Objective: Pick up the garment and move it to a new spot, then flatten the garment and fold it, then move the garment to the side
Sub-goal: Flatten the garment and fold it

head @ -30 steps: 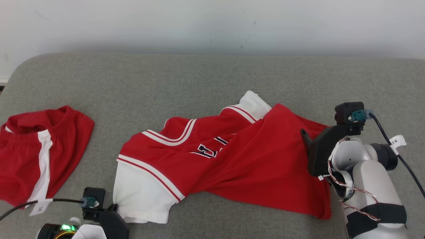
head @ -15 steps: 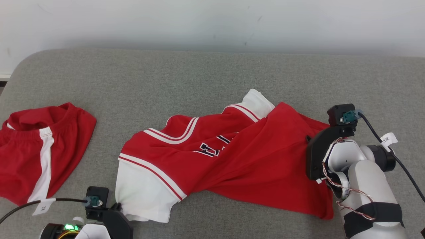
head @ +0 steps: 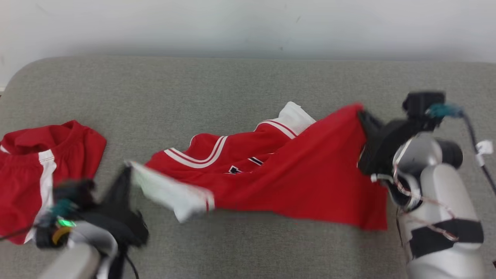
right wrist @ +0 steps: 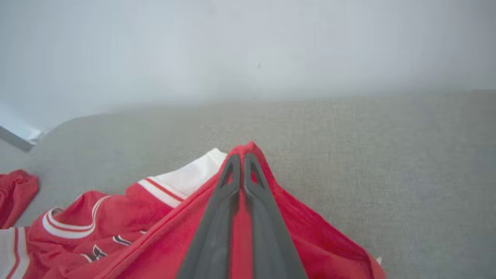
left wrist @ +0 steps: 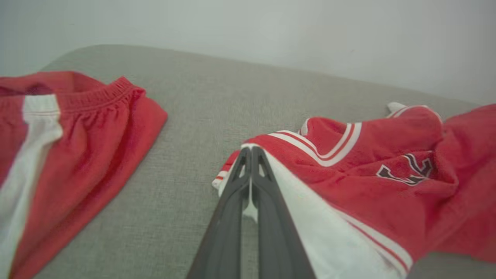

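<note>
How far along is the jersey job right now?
Done: both grips made. The left claw pinches the jersey by its white sleeve, the right claw by a red edge. In hand: the pick-up, its middle apparently resting on the cushion. Left: moving, flattening, folding, setting aside.

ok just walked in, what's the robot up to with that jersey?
It has the red and white jersey gripped at both ends on the grey cushion. The left pincer is shut on the white end, the right pincer on a red corner. Both ends look raised while the middle rests on the cushion. The red shorts lie untouched to the left.
</note>
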Tool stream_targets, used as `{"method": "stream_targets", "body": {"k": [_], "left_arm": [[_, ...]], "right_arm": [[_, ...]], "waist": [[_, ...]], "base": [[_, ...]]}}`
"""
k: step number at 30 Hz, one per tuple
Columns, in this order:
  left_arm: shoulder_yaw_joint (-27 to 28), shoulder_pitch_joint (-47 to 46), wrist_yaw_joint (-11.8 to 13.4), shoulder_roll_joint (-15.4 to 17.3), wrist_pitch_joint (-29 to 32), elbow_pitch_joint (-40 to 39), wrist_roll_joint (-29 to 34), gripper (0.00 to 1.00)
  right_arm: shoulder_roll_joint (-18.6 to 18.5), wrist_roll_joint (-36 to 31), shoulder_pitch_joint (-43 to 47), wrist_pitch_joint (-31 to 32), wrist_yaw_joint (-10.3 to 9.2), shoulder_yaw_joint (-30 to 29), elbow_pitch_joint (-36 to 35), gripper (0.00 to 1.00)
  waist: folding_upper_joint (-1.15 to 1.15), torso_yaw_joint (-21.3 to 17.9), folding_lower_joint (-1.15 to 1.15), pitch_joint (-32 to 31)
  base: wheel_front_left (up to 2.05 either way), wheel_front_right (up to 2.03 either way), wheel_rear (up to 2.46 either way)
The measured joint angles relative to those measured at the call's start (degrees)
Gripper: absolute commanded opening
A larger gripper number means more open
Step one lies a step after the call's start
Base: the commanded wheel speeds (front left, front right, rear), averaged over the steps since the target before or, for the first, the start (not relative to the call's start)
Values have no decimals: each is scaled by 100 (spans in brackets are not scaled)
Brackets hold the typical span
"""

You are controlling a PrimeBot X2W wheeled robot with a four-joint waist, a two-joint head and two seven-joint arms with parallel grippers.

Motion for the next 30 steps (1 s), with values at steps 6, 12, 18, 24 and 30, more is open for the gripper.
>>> {"method": "stream_targets", "body": {"k": [6,12,18,24,30], "left_arm": [[939,-651,-442,129,-757,-584,-425,0],[1685,-1496,-587,172,-742,-1123,-1042,0],[2123,-2404,-582,-8,-680,-1401,-1438,0],[2163,-2857,-445,-97,-369,-1220,-1697,0],[2254,-3339,-94,-268,-245,-808,-1826,0]], "right_arm": [[-126,816,-570,-602,0,-133,-587,0],[-445,1127,-1088,-928,0,-268,-891,0],[-734,1040,-1714,-1590,1,-721,-1106,0],[-764,955,-1945,-1485,1,-816,-978,0],[-569,964,-2375,-1116,1,-579,-558,0]], "waist": [[0,-205,0,-22],[0,-448,0,-52],[0,-687,0,-84],[0,-912,0,-13],[0,-1052,0,399]], "base": [[0,0,0],[0,0,0],[0,0,0],[0,0,0],[0,0,0]]}}
